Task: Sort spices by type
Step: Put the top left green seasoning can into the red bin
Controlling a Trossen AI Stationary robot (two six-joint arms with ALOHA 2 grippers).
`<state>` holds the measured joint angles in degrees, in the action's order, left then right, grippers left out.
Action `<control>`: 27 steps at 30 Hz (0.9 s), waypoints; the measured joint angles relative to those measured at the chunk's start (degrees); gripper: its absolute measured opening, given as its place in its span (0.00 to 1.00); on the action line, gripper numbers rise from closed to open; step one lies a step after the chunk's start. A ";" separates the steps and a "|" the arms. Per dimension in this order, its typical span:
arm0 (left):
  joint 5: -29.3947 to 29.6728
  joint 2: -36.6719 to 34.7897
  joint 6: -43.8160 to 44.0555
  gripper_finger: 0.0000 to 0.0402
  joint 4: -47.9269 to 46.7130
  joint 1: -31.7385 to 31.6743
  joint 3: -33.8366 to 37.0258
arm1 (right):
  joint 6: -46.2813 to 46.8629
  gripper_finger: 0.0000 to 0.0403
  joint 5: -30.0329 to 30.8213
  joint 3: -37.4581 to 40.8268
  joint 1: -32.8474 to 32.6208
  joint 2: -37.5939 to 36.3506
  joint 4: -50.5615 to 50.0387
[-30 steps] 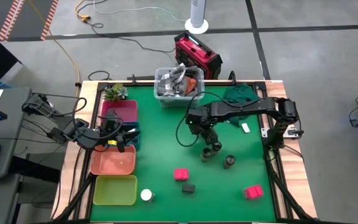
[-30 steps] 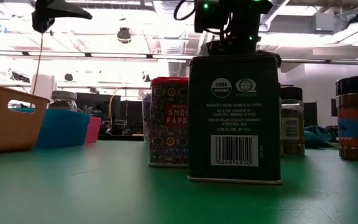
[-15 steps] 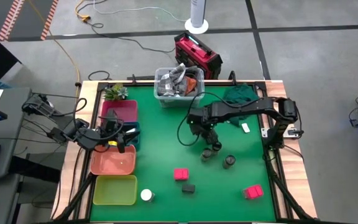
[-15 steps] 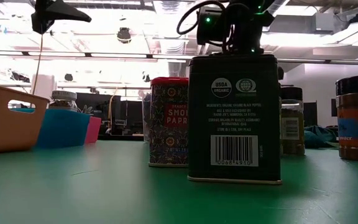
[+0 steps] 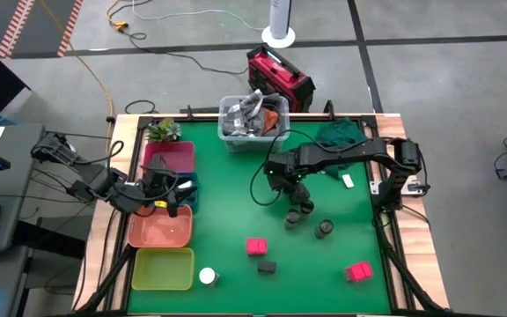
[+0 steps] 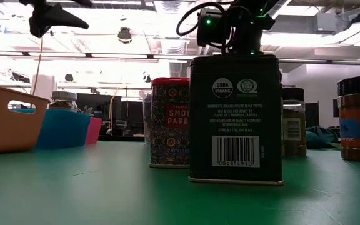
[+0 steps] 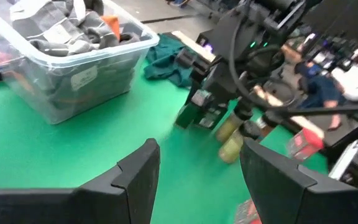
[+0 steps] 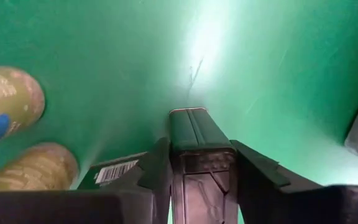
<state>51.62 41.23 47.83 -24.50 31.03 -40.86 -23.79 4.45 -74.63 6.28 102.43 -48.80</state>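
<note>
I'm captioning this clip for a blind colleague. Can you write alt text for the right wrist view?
The right gripper has its two dark fingers closed around a black rectangular spice tin, seen from directly above the green table mat. Two olive-filled round spice jars stand on the mat beside it.

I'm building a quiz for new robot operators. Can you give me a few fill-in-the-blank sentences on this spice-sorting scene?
1. The right gripper has its jaws closed on a ___ rectangular tin.
2. The left gripper, above the coloured plastic trays, holds its jaws ___.
3. In the high view, ___ pink-red rectangular boxes stand on the green table mat.

Missing words: black; open; two
</note>
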 joint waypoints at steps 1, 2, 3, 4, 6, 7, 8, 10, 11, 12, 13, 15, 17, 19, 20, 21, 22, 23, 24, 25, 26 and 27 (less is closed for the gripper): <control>0.02 0.00 -0.02 0.53 -1.00 0.00 0.00 | 0.29 0.42 0.00 0.00 -0.18 0.00 0.73; 0.03 0.00 -0.02 0.53 -1.93 0.00 0.00 | 0.62 0.44 0.00 0.00 -0.24 0.00 1.48; 0.02 0.00 -0.02 0.53 -2.68 0.00 0.00 | 1.10 0.46 -0.01 -0.14 -0.26 0.00 1.93; 0.03 0.01 -0.02 0.53 -3.30 0.00 0.00 | 1.44 0.47 -0.01 -0.41 -0.30 0.00 2.24; 0.02 0.00 -0.03 0.53 -4.57 0.00 0.00 | 1.96 0.47 -0.02 -0.99 -0.30 0.00 3.56; 0.04 0.00 -0.02 0.53 -5.05 0.00 0.00 | 2.26 0.46 0.00 -1.32 -0.28 0.00 4.45; 0.04 0.00 -0.03 0.53 -5.46 0.01 0.00 | 2.57 0.45 -0.02 -1.68 -0.27 0.00 5.39; 0.13 0.00 -0.02 0.53 -5.92 0.00 0.02 | 2.77 0.43 -0.02 -2.49 -0.22 0.00 6.75; 0.15 0.00 -0.02 0.53 -5.94 0.00 0.00 | 2.79 0.41 -0.06 -2.90 -0.28 0.00 7.65; 0.15 0.00 -0.02 0.53 -5.96 0.00 0.02 | 2.81 0.40 -0.23 -3.42 -0.42 0.00 8.64; 0.16 0.00 -0.02 0.53 -5.95 0.00 0.01 | 2.91 0.40 -0.27 -3.90 -0.59 0.00 9.84; 0.17 0.00 -0.02 0.53 -5.74 0.01 0.02 | 3.29 0.40 -0.38 -4.93 -1.13 0.00 12.40; 0.17 0.00 -0.04 0.53 -5.70 0.01 0.00 | 4.38 0.43 -0.46 -6.00 -1.49 0.00 15.29; 0.15 0.04 -0.13 0.53 -5.68 0.02 0.00 | 6.03 0.45 -1.45 -6.95 -1.78 0.00 17.56; 0.08 0.24 -0.73 0.53 -5.66 0.01 0.00 | 7.12 0.45 -2.30 -7.36 -1.81 0.00 18.52; -0.17 0.54 -1.50 0.53 -5.58 0.00 0.00 | 8.15 0.45 -3.19 -7.80 -1.77 0.00 19.27; -0.47 1.02 -2.25 0.53 -5.56 0.00 0.02 | 9.08 0.45 -4.10 -8.25 -1.68 0.00 19.99; -0.74 1.68 -2.90 0.53 -5.55 -0.07 0.01 | 9.88 0.45 -4.82 -8.67 -1.68 0.00 20.53; -1.24 2.49 -3.46 0.53 -5.55 -0.32 0.00 | 10.53 0.44 -5.26 -9.13 -1.72 0.00 21.09; -1.98 3.45 -3.94 0.53 -5.52 -0.71 0.02 | 10.76 0.43 -5.70 -9.71 -1.77 0.00 21.47; -2.33 4.58 -4.47 0.53 -5.54 -1.20 0.00 | 11.10 0.42 -5.87 -10.30 -1.80 0.00 21.59; -2.77 5.78 -5.06 0.53 -5.48 -1.77 0.02 | 11.57 0.42 -5.88 -10.84 -1.91 0.00 21.55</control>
<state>48.85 47.01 42.77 -29.98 29.26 -40.84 -12.22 -1.43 -85.47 4.38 102.43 -27.25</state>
